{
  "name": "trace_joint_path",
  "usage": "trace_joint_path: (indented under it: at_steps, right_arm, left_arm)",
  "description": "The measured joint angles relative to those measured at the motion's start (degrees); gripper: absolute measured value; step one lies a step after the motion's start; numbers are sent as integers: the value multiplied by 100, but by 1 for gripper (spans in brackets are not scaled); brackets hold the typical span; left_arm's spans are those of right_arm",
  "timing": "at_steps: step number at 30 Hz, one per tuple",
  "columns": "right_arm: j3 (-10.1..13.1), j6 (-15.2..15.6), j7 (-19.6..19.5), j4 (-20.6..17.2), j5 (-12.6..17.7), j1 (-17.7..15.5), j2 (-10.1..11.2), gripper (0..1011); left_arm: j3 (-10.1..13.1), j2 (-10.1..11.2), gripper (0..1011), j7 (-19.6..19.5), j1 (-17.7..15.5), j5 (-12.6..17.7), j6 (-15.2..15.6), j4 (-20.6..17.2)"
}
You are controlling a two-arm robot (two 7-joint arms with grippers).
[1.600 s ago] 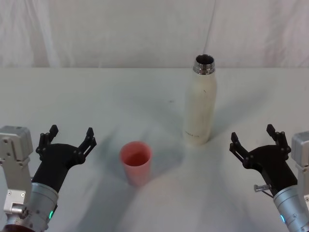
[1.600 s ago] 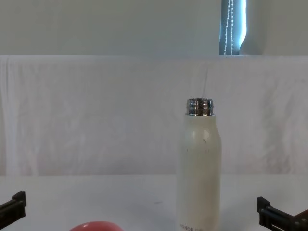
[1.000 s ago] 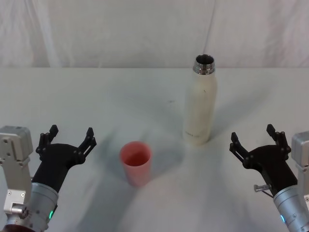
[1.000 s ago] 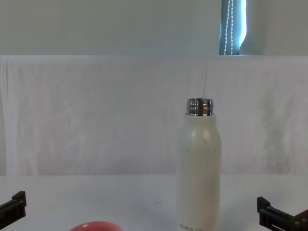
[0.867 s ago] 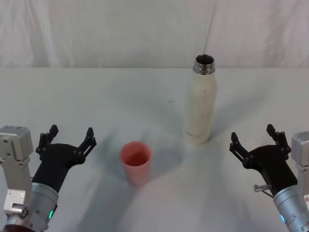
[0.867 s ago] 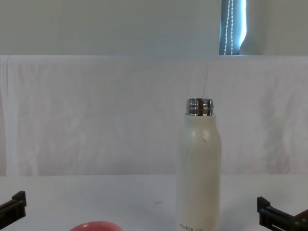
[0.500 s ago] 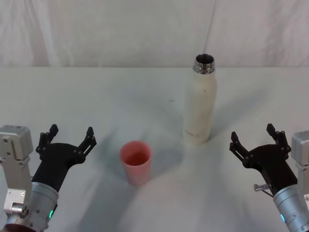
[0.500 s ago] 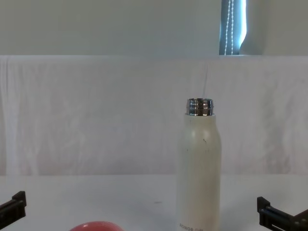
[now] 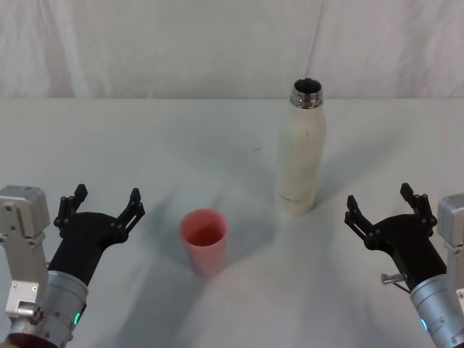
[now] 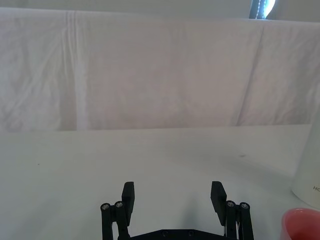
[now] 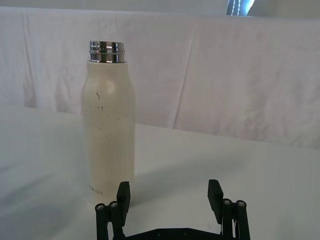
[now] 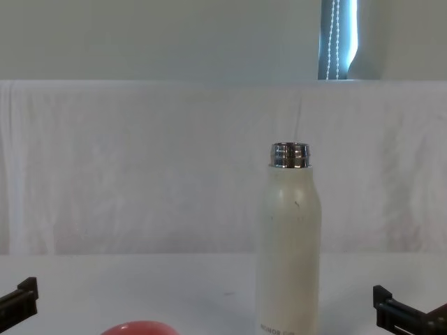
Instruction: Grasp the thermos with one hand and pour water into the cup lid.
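Observation:
The thermos [image 9: 301, 152] stands upright and uncapped on the white table, right of centre; it also rises in the chest view as the thermos [image 12: 289, 237] and in the right wrist view as the thermos [image 11: 108, 125]. The pink cup lid [image 9: 204, 241] stands open side up, nearer me and left of the thermos, and the cup lid [image 10: 301, 225] is also in the left wrist view. My left gripper [image 9: 101, 205] is open at the near left, apart from the cup lid. My right gripper [image 9: 380, 203] is open at the near right, short of the thermos.
A white cloth hangs as a backdrop [image 9: 181, 43] behind the table. Bare table lies between both grippers and the two objects.

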Motion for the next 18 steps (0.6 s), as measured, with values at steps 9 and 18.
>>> trace_joint_path:
  at_steps: [9,18]
  right_arm:
    - [0,0,0,0,0,0,0,1001]
    - [0,0,0,0,0,0,0,1001]
  left_arm:
    - [0,0,1001,0,0,0,0,0]
    - [0,0,1001,0,0,0,0,0]
